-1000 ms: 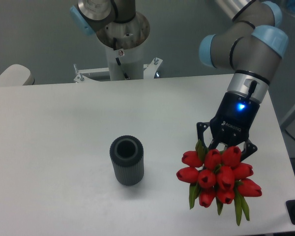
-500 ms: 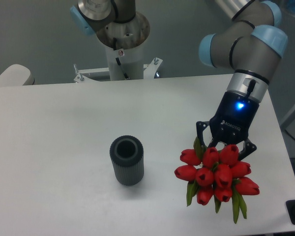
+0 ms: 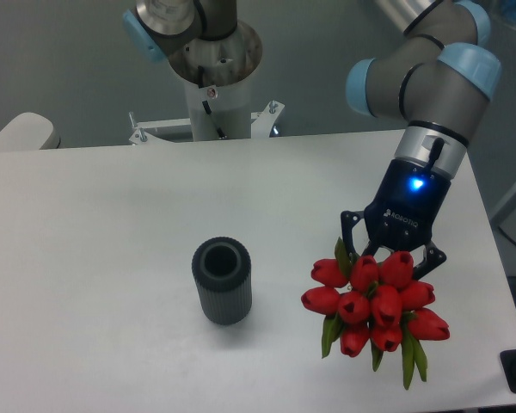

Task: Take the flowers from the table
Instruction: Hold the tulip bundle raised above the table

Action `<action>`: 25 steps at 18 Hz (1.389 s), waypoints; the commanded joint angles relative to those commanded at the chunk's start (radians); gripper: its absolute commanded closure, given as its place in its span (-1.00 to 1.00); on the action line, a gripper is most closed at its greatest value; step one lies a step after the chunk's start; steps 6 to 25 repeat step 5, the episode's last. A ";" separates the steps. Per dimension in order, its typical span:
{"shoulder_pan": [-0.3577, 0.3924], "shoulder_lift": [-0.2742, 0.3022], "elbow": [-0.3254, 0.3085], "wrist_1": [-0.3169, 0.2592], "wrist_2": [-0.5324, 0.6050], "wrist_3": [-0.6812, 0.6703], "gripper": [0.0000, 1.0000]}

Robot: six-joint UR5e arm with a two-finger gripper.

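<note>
Hardly shifted since a second ago, the flowers [image 3: 374,297] hang in the gripper [image 3: 391,256] over the right side of the table [image 3: 112,224], their red heads facing the lens and green leaves trailing below. Arm and bunch have stayed together (the wrist's blue light glows as before). The arm [image 3: 430,86] enters from the upper right, its grey links and pale blue joint caps bending down into a dark wrist that tilts toward the lower left. Black fingers [image 3: 353,231] splay to either side just above the blooms, closed in on the stems behind them; the stems themselves are hidden by the tulip heads, so the exact point of grip cannot be seen. Where the bunch sits relative to the tabletop in height cannot be told for certain from this one view. To the left, well apart from the flowers, a dark ribbed vase [image 3: 223,280] stands upright, its mouth open. Behind the table's far edge rises the arm's white base [image 3: 208,82].
</note>
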 joint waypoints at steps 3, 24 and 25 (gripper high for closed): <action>0.002 0.000 -0.002 0.000 0.000 0.000 0.37; 0.000 0.000 -0.003 0.000 0.000 0.000 0.37; 0.000 0.000 -0.003 0.000 0.000 0.000 0.37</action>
